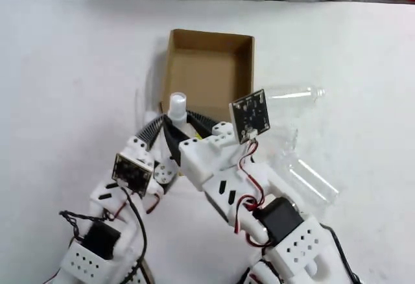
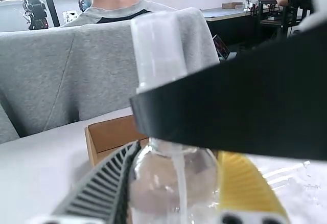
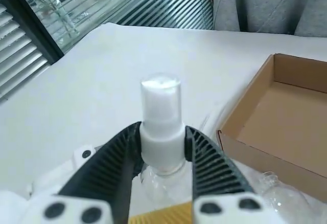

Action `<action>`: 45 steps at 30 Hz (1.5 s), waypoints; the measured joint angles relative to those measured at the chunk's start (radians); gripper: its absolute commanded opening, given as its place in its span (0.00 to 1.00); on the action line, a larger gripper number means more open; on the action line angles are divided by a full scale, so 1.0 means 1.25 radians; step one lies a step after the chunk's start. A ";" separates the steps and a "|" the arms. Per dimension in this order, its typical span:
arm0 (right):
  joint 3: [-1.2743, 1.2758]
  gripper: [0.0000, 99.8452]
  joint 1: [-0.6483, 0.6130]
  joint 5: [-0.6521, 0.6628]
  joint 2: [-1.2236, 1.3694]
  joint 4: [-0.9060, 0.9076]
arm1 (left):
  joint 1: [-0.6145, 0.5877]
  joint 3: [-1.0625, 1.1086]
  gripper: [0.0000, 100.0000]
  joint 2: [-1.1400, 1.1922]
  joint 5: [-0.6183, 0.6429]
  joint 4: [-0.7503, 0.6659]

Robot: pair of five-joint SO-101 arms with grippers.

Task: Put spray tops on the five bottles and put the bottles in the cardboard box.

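A clear bottle (image 1: 176, 128) stands upright just in front of the cardboard box (image 1: 209, 70), with a white spray top (image 1: 176, 104) on its neck. My left gripper (image 1: 172, 133) is shut on the bottle's body (image 2: 173, 180), with the grey ribbed finger (image 2: 104, 188) and the yellow finger (image 2: 245, 188) on either side. My right gripper (image 1: 185, 125) is shut on the spray top's collar (image 3: 161, 142) from above the bottle (image 3: 163, 180). Its black finger (image 2: 245, 106) crosses the left wrist view below the cap (image 2: 156, 50). The box (image 3: 245, 101) stands open.
Two more clear bottles lie on the white table to the right of the arms, one (image 1: 292, 96) beside the box and one (image 1: 312, 180) nearer the front. A lying bottle (image 3: 286, 201) also shows next to the box wall. A grey seat back stands behind the table (image 2: 46, 147).
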 measured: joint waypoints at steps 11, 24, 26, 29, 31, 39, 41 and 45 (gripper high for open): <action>-0.001 0.29 -0.011 0.000 -0.011 0.043 | 0.001 0.000 0.02 0.000 0.000 0.001; -0.247 0.25 -0.064 0.000 -0.039 0.223 | 0.001 0.000 0.02 0.000 0.000 0.001; -0.273 0.13 -0.039 0.000 -0.039 0.228 | 0.001 0.000 0.02 0.000 0.000 0.001; -0.297 0.03 0.005 0.000 -0.041 0.236 | 0.001 0.000 0.02 0.000 0.000 0.001; -0.301 0.07 0.023 0.000 -0.041 0.236 | 0.001 0.000 0.02 0.000 0.000 0.001; -0.302 0.01 0.101 0.000 -0.002 0.236 | 0.001 0.000 0.02 0.000 0.000 0.014; -0.302 0.02 0.123 0.000 0.054 0.227 | 0.001 0.000 0.02 0.000 0.000 0.017; -0.302 0.02 0.136 0.000 0.124 0.177 | 0.001 0.000 0.02 0.000 0.000 0.017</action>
